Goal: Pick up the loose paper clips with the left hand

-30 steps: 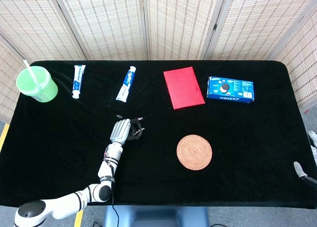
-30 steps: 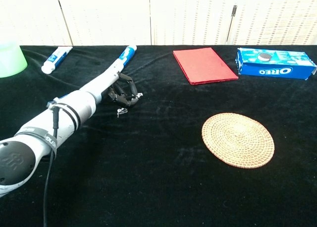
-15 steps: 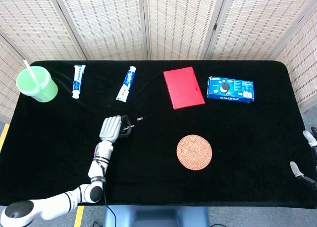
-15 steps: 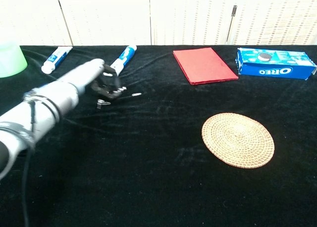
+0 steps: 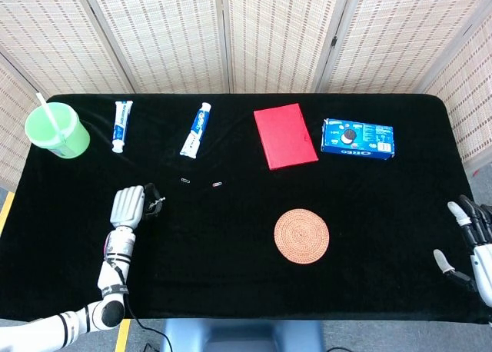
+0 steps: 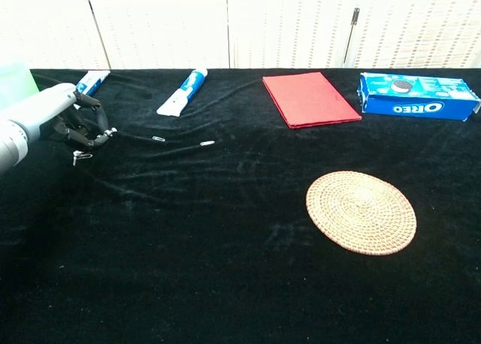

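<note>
Two paper clips [image 6: 156, 139] lengthwise left-right; left hand [image 6: 74, 125] fingers curled around another.

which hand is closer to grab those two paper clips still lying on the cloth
Left. The left hand sits just left of the two paper clips, already holding one; the right hand is at the right table edge.

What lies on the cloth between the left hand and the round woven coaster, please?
Two loose paper clips: one nearer the left hand, the other nearer the coaster. Otherwise bare black cloth. The head view shows it best.
</note>
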